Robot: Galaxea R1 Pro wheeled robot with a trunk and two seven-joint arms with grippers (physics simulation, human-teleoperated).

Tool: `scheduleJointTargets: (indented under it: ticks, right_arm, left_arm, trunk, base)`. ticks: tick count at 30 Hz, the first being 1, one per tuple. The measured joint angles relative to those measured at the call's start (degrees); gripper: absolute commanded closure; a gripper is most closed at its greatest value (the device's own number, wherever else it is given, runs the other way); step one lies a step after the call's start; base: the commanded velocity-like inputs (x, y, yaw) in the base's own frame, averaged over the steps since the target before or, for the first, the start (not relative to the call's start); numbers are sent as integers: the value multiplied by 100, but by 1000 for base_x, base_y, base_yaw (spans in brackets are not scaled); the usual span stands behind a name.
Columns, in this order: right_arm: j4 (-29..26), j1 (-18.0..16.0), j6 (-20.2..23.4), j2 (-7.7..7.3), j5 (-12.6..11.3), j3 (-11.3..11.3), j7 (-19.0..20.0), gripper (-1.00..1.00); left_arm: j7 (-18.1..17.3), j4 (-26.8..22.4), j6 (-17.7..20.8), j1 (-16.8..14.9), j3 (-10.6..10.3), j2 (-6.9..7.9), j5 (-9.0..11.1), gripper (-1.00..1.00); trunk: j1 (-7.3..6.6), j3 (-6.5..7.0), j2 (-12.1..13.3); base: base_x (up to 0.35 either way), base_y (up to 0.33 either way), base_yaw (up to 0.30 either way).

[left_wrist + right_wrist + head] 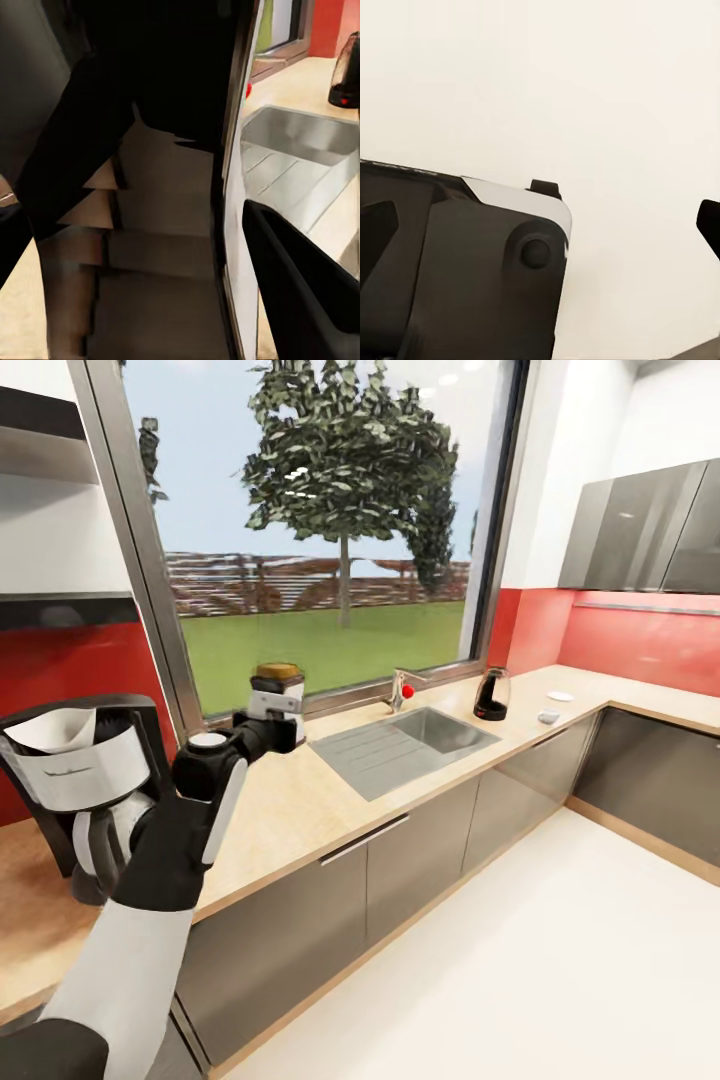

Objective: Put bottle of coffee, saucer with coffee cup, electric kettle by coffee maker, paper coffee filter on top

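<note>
1. Above the table (300, 800), just right of the coffee maker (85, 780), the left pincer (272, 722) grasps the bottle of coffee (277, 690)
2. Judged step: placing it; next, lower it upright beside the machine
3. Right pincer: cannot tell its state

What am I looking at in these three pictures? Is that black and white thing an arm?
Yes. It is a simulated robot with two arms. The big picture comes from its head camera; the other two from cameras by each gripper. Its left gripper holds the bottle of coffee above the kitchen countertop. Beside it stands the coffee maker, with the paper coffee filter on top. Farther along are a sink, the electric kettle, the saucer and the coffee cup. The right wrist picture shows pale floor and part of the robot.
</note>
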Motion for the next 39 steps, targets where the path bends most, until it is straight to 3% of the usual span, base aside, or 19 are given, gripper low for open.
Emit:
scheduleJointTargets:
  ticks: [4,10,15,16,17,18,24,30,39]
  right_arm:
    - [0,0,-89,2,-6,-2,-7,-100]
    - [0,1,-119,18,-17,-8,-16,-100]
    - [0,2,-121,4,-17,-9,-16,-100]
    - [-5,3,-121,25,-33,-13,-17,-100]
    - [-6,3,-125,20,-34,-16,-21,-100]
    - [-7,2,-127,19,-36,-17,-23,-100]
    - [-9,2,-129,8,-40,-19,-26,-100]
    - [-9,2,-133,-1,-35,-14,-27,-100]
    - [-9,0,-133,4,-35,-23,-27,-100]
  left_arm:
    - [14,-4,-49,343,2,-8,-1,100]
    - [64,13,-1040,1130,32,9,-46,100]
    - [75,18,-1241,1644,42,21,-46,100]
    - [75,-113,-1926,2139,49,28,-82,100]
    - [73,64,-2197,2602,56,36,-60,100]
    - [75,241,-2312,2681,59,39,-61,100]
    - [168,100,-2549,2892,95,53,-78,100]
    - [626,205,-2593,2967,122,51,-72,100]
    - [707,232,-2603,2973,74,22,-49,100]
  trunk:
    - [0,0,0]
    - [0,0,-1]
    - [0,0,0]
    - [-1,3,-3]
    - [-5,-2,-7]
    - [-1,0,3]
    - [-3,0,-1]
    - [-3,0,-2]
    - [-3,0,-2]
  base:
    - [0,0,0]
    - [0,0,0]
    - [9,-4,22]
    - [153,-104,209]
    - [183,-127,234]
    - [202,-143,243]
    - [226,-162,90]
    - [246,-169,8]
    - [275,-166,0]
